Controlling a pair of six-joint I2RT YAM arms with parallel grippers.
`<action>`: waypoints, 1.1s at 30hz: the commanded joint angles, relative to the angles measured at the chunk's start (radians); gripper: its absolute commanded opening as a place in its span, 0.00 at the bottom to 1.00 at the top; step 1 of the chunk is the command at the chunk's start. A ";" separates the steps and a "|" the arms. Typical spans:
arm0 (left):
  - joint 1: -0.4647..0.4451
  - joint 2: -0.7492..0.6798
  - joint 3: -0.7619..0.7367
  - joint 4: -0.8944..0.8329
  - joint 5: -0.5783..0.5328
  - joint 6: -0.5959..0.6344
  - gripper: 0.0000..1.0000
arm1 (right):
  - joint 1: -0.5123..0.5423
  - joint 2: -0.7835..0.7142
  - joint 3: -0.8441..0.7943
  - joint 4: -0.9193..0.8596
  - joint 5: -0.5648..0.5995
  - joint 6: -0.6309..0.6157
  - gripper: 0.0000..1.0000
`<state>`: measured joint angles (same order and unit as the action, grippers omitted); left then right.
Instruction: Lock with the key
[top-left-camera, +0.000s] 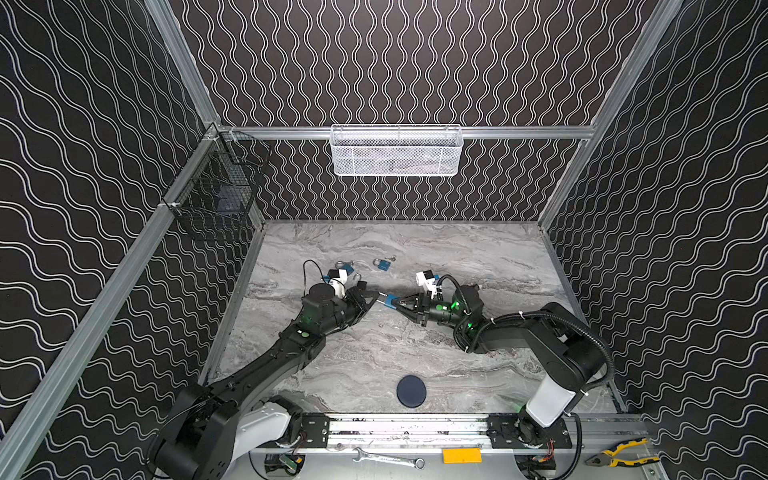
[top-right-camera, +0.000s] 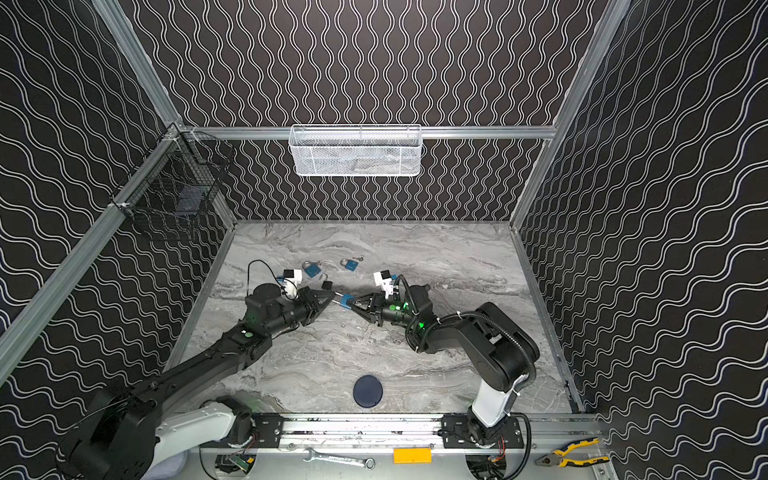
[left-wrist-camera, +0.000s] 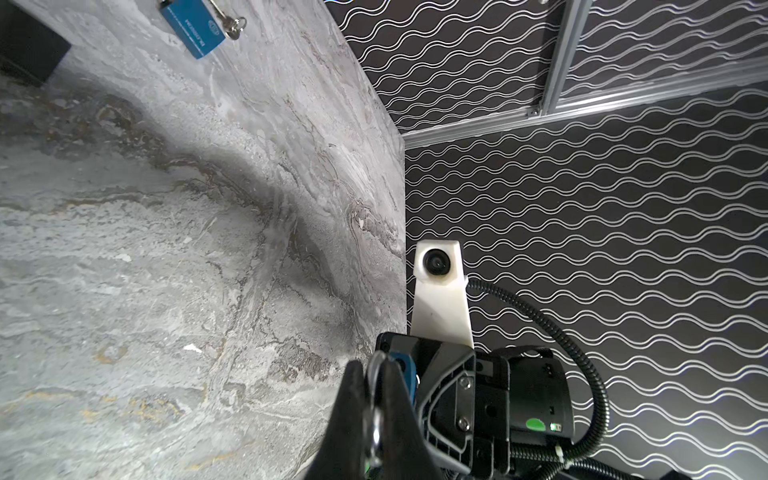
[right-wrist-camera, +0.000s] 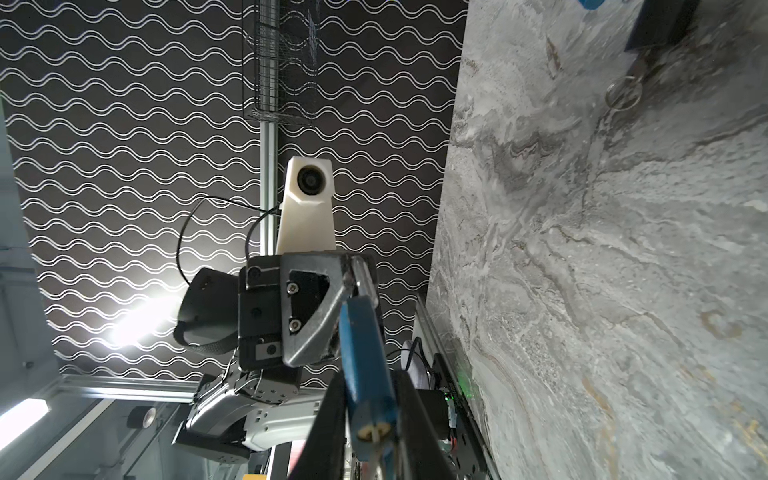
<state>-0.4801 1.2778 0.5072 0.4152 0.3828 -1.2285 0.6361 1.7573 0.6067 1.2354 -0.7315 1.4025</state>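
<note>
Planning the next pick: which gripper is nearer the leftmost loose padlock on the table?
Left. The loose padlock lies just behind the left gripper, toward the back wall. The right gripper sits farther right, beyond the held padlock both are shut on.

Padlock (right-wrist-camera: 365, 365) — matt blue; tabletop (right-wrist-camera: 582, 291) — marble-look.
</note>
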 joint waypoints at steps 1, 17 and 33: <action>-0.024 -0.002 0.007 0.272 0.266 0.041 0.00 | 0.004 0.034 -0.004 -0.038 0.005 0.074 0.02; -0.044 0.102 0.002 0.370 0.343 0.036 0.00 | 0.001 0.031 0.091 -0.157 -0.041 0.009 0.00; -0.052 0.107 0.010 0.326 0.328 0.044 0.00 | -0.007 0.047 0.170 -0.210 -0.063 -0.029 0.04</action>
<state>-0.4911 1.3808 0.4973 0.6029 0.3214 -1.1980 0.6125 1.7966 0.7582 1.0889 -0.7841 1.4021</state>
